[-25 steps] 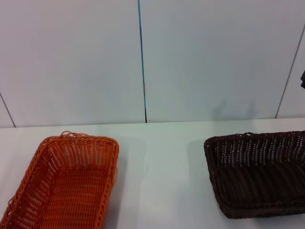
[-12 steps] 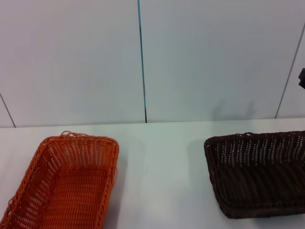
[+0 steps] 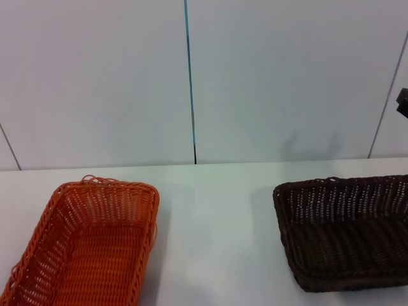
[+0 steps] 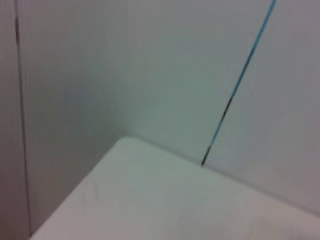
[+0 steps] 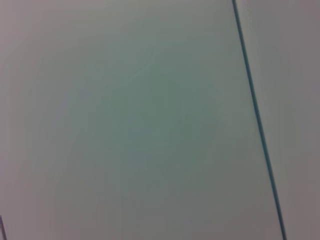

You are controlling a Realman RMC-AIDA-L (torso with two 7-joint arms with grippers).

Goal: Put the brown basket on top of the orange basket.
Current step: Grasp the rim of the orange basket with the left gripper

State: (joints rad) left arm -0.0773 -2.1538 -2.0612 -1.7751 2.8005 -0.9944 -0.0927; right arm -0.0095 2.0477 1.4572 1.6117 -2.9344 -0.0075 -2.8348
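a: brown basket [image 3: 344, 236]? looks, spot.
b: dark brown, near black, woven wicker look, rectangular tray with sloped sides and a braided rim. it sits upright on the white table [image 3: 217, 210], on the robot's right, cut off by the head view's right edge.
a: anything in it?
b: nothing seen inside, just the weave of the floor and walls.
a: orange basket [image 3: 89, 242]?
b: bright orange, same woven tray shape, braided rim with a few loose loops at the far end. upright on the table on the robot's left, running out of the bottom of the head view. the inside shows only weave.
a: relation between the two?
b: well apart, bare table between them, not touching. brown one is not on the orange one.
a: grippers?
b: a small dark piece of the right arm [image 3: 402, 102] pokes in at the head view's right edge, above the brown basket and clear of it. can't tell how its claw stands. left claw not visible in any view.
a: wrist views?
b: left wrist shows a table corner against the wall [image 3: 287, 76] and a blue seam [image 4: 240, 82]. right wrist shows only wall and the seam. no baskets in either.
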